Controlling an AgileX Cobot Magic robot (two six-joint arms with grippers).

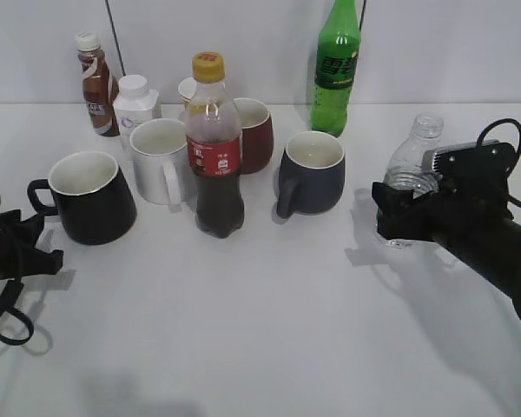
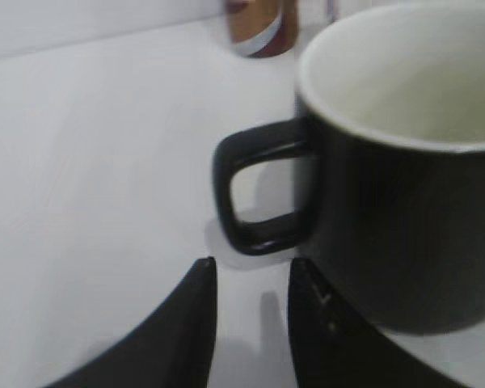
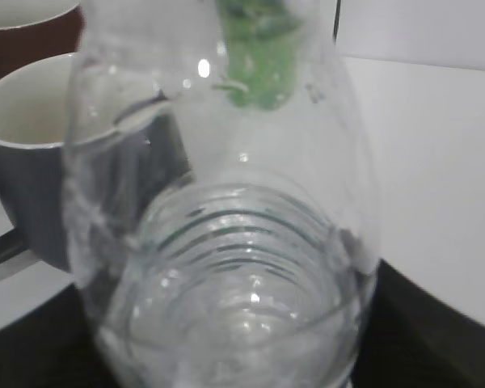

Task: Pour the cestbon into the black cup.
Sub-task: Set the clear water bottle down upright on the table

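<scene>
The cestbon [image 1: 414, 149] is a small clear bottle with no cap at the right, leaning slightly. My right gripper [image 1: 401, 214] is opening around its lower body, which hides the label. In the right wrist view the bottle [image 3: 234, 242] fills the frame, with black jaws on both sides. The black cup [image 1: 91, 195] stands at the left with its handle pointing left. My left gripper [image 1: 36, 246] is open and empty, low on the table just left of the handle. In the left wrist view its fingertips [image 2: 250, 271] sit just short of the cup's handle [image 2: 259, 194].
A cola bottle [image 1: 215, 148] stands in the middle. Around it are a white mug [image 1: 161, 161], a dark red mug [image 1: 253, 135] and a grey-blue mug [image 1: 313, 174]. At the back are a green soda bottle [image 1: 336, 69], a coffee bottle [image 1: 95, 84] and a white bottle [image 1: 136, 102].
</scene>
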